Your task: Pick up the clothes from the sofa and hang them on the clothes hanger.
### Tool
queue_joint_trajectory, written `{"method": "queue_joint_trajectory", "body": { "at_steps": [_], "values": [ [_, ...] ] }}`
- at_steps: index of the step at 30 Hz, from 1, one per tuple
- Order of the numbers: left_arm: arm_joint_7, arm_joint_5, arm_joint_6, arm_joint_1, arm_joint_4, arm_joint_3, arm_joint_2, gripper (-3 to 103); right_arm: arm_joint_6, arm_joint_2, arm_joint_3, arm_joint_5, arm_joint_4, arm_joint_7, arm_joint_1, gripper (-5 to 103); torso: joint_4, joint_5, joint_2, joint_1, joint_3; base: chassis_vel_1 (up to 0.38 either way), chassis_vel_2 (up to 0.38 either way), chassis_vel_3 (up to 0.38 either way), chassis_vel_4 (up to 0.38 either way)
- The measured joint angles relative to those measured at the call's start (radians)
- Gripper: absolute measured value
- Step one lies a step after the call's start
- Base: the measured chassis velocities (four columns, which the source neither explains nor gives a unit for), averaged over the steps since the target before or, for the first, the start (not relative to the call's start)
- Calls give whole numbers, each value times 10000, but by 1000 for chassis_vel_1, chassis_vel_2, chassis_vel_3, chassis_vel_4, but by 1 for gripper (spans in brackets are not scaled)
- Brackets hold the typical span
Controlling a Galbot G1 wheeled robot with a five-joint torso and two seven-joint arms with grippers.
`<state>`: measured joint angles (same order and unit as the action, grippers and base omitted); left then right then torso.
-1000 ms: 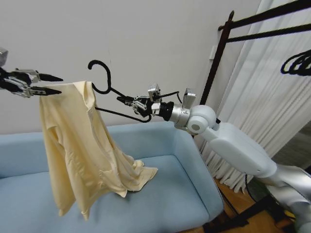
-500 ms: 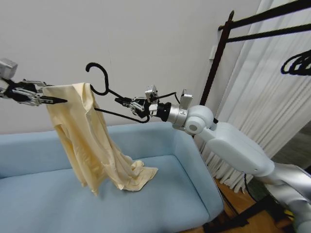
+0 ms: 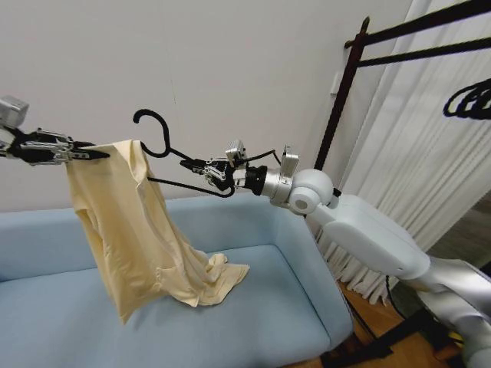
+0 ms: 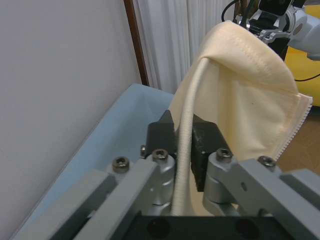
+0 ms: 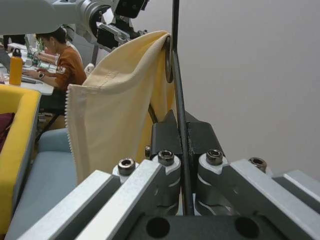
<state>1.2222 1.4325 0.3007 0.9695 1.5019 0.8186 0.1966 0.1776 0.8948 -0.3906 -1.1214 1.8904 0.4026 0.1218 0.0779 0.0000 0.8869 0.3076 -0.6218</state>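
Note:
A cream shirt (image 3: 130,222) hangs between my two grippers above the light blue sofa (image 3: 268,307), and its lower end rests crumpled on the seat. My left gripper (image 3: 96,152) is closing on the shirt's rolled hem at upper left. The left wrist view shows the pads (image 4: 205,145) closing around that hem (image 4: 186,125). My right gripper (image 3: 201,165) is shut on a black wire hanger (image 3: 187,156), whose far end is tucked inside the shirt's shoulder. In the right wrist view the hanger wire (image 5: 178,100) runs between the pads into the shirt (image 5: 115,105).
A dark clothes rack (image 3: 341,96) stands at the right of the sofa, with another black hanger (image 3: 468,100) on its bar. White curtains hang behind it. A plain wall backs the sofa.
The right gripper carried the hanger slightly left. The left gripper moved down and its fingers have nearly closed on the hem. The hanging shirt swung and its lower part was drawn up.

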Motion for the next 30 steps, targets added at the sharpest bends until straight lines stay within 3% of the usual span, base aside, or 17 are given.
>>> {"method": "queue_joint_trajectory", "body": {
  "at_steps": [2, 8, 11, 13, 15, 19, 22, 25, 27, 30],
  "values": [
    [-16, 11, 0, 0, 26, 0, -15, 2, -1, 0, -26, 3, 12, -14, 21, 2, 0, 0, -1, 0, 0, 0, 0, 0, 0],
    [-7, 17, -11, -13, 41, 3, -91, 2, 92, -64, -69, 29, 122, -242, 8, -2, 0, 0, 0, 0, 0, 0, 0, 0, 0],
    [11, 12, -18, -18, 38, 2, -122, 2, 114, -82, -71, 29, 120, -317, -19, 2, 0, 0, 0, 0, 0, 0, 0, 0, 0],
    [77, 28, -24, -51, 39, 2, -201, 2, 133, -155, -66, 29, 107, -577, -96, 18, -1, 0, 0, 0, 0, 0, 0, 0, 0],
    [116, 61, -24, -67, 42, 4, -234, 2, 144, -197, -24, 16, 106, -665, -141, 18, 0, 0, -1, 1, 0, 0, 0, 0, 0],
    [263, 91, -19, -100, 39, 24, -343, 2, 246, -494, 330, -221, 33, -973, -314, 39, 0, 1, -1, 0, 0, 0, 0, 0, 0],
    [296, 92, -19, -108, 32, 38, -373, 2, 254, -684, 479, -313, -29, -1004, -374, 44, 0, 0, -1, 0, 0, 0, 0, 0, 0],
    [384, 96, -50, -128, 8, 61, -394, 2, 260, -1178, 890, -609, -140, -1063, -651, 61, 0, 1, -1, 0, 0, 0, 0, 0, 0],
    [428, 101, -71, -135, 1, 66, -395, 2, 266, -1335, 994, -671, -163, -1069, -756, 61, 0, 1, 0, 0, 0, 0, 0, 0, 0],
    [579, 130, -124, -182, -63, 90, -403, 2, 353, -1979, 1506, -902, -352, -989, -1563, 78, 3, 3, 0, -1, 1, 0, 0, 0, 0]
  ]
}}
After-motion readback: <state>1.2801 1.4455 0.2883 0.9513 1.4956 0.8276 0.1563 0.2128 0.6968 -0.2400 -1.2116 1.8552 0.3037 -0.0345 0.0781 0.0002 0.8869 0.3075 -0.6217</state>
